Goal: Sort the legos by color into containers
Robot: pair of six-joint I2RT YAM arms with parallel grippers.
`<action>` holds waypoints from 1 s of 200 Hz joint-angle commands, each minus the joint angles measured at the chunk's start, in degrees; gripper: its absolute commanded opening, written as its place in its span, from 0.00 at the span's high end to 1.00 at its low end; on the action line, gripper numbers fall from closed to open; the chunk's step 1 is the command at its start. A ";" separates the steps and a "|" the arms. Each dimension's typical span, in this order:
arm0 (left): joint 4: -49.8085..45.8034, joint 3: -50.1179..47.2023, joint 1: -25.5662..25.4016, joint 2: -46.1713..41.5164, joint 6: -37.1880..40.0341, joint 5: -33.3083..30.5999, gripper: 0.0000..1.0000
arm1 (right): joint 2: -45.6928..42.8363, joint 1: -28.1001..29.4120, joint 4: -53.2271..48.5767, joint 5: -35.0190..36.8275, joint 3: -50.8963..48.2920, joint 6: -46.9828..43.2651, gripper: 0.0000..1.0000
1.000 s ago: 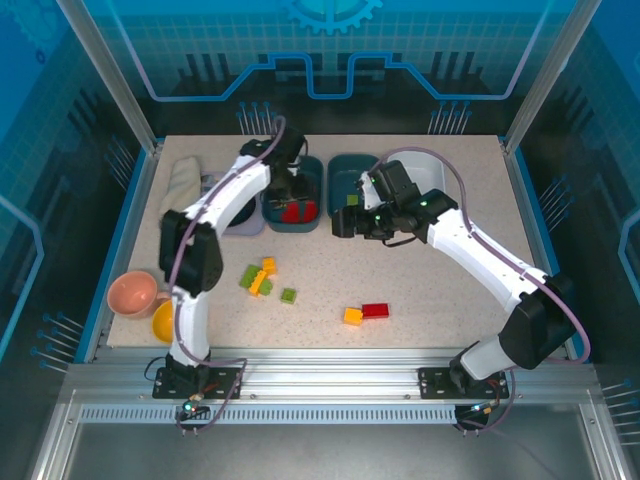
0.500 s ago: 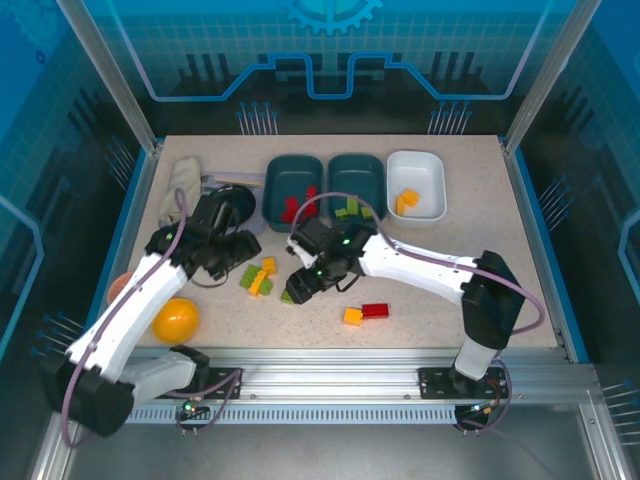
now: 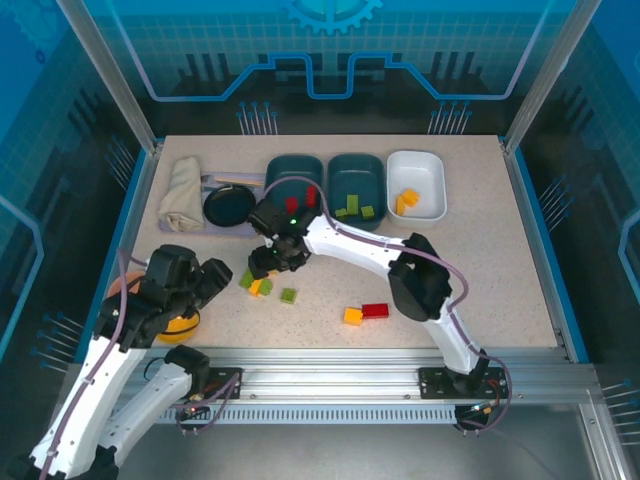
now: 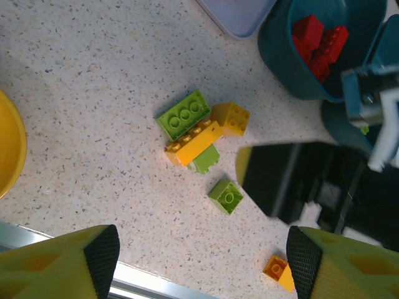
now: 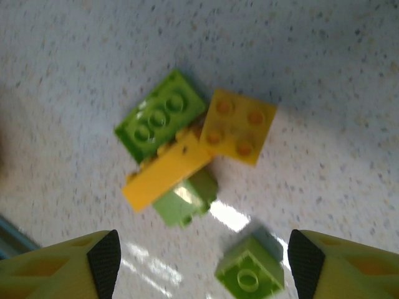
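Speckled beige tabletop [image 3: 450,290] inside a blue-walled enclosure, sorting partly done. Step in hand, judging by the pose: approach for another pick. Right gripper [image 3: 268,262] poised low over a small heap of legos [image 3: 260,282] left of centre, fingers apart, nothing between them. In the right wrist view, a broad green brick [image 5: 161,124], an orange square brick [image 5: 240,128] and a long yellow brick [image 5: 165,174] touching one another, a smaller green brick [image 5: 186,198] against the yellow one, a single-stud green brick [image 5: 250,273] just beside the heap. Left gripper [image 3: 205,275] set off toward the left edge, likewise spread wide and empty. Next, probably: centre on one brick at the rim of the heap, descend, close without dragging its close-packed neighbours. Nearer the front, an orange brick [image 3: 352,316] and a red brick [image 3: 376,310] touching. Along the far edge, three containers side by side: left teal tray [image 3: 290,160] with red pieces [image 4: 318,40], middle teal tray [image 3: 356,159] with green pieces [image 3: 353,209], white tray [image 3: 415,155] with orange pieces [image 3: 405,201].
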 commanded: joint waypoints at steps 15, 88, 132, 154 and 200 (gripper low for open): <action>-0.18 -1.21 -0.09 -3.69 0.59 1.58 0.24 | 8.57 -0.92 -7.29 3.03 10.25 7.01 0.29; -1.43 -0.98 -0.07 -5.77 0.92 3.76 0.24 | 16.92 -1.99 -11.51 4.89 18.73 8.78 0.53; 1.02 -1.48 -0.09 -4.81 1.47 5.69 0.24 | 14.02 -2.34 -11.28 7.88 17.54 7.38 0.74; 4.99 -2.86 -0.06 -2.92 2.21 9.30 0.24 | 9.60 -2.65 -10.93 10.80 15.51 5.14 0.80; 20.73 -4.43 -3.64 8.48 2.91 17.98 0.24 | -10.87 -11.54 -8.22 16.74 -1.38 0.23 0.82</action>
